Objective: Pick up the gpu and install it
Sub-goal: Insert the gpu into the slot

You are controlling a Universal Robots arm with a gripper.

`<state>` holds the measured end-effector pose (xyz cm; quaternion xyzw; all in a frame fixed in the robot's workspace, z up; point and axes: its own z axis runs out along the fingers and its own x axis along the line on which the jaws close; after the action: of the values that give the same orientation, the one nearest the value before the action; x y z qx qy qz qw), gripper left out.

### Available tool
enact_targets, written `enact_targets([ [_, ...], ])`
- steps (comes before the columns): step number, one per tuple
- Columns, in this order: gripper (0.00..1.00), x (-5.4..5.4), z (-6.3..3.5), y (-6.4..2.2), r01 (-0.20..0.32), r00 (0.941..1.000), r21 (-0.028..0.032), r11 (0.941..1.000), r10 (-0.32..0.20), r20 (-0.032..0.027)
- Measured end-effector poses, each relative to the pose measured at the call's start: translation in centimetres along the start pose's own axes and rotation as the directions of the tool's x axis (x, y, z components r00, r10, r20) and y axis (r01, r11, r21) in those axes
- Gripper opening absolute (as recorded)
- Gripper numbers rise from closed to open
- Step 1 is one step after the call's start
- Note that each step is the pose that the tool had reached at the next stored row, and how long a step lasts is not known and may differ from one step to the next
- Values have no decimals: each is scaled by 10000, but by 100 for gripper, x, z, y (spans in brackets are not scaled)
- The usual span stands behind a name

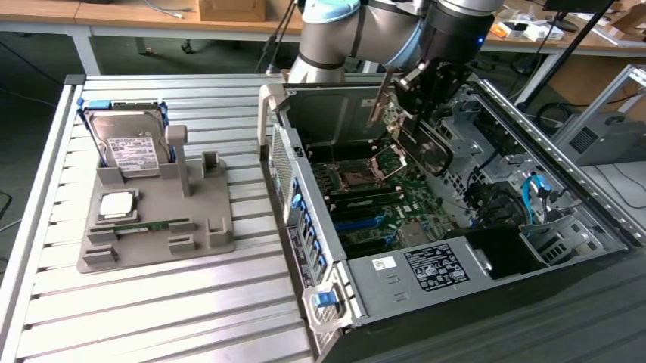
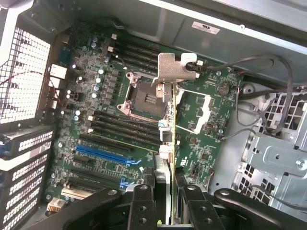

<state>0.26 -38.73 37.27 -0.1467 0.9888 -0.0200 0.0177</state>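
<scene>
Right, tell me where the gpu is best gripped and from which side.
Grip the gpu by its upper long edge, from above, the pincer closing on its flat faces. It is a thin card standing on edge with the silver bracket at one end, so pinching across its thickness, clear of that bracket, is probably steadiest. The pincer holds it that way now.

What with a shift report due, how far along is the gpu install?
Done: the gpu is picked up. In hand: the gripper is shut on it, holding it edge-down over the motherboard in the open case. Left: it is not yet seated; the blue slot stands empty.
</scene>
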Motion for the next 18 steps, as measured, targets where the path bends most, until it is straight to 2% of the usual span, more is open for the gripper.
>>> enact_targets([
  [8,27,0,0,0,489,9988,-14,9988,-489,22],
  [10,27,0,0,0,735,9973,-20,9973,-735,34],
  [18,27,0,0,0,1181,9930,-31,9930,-1181,55],
])
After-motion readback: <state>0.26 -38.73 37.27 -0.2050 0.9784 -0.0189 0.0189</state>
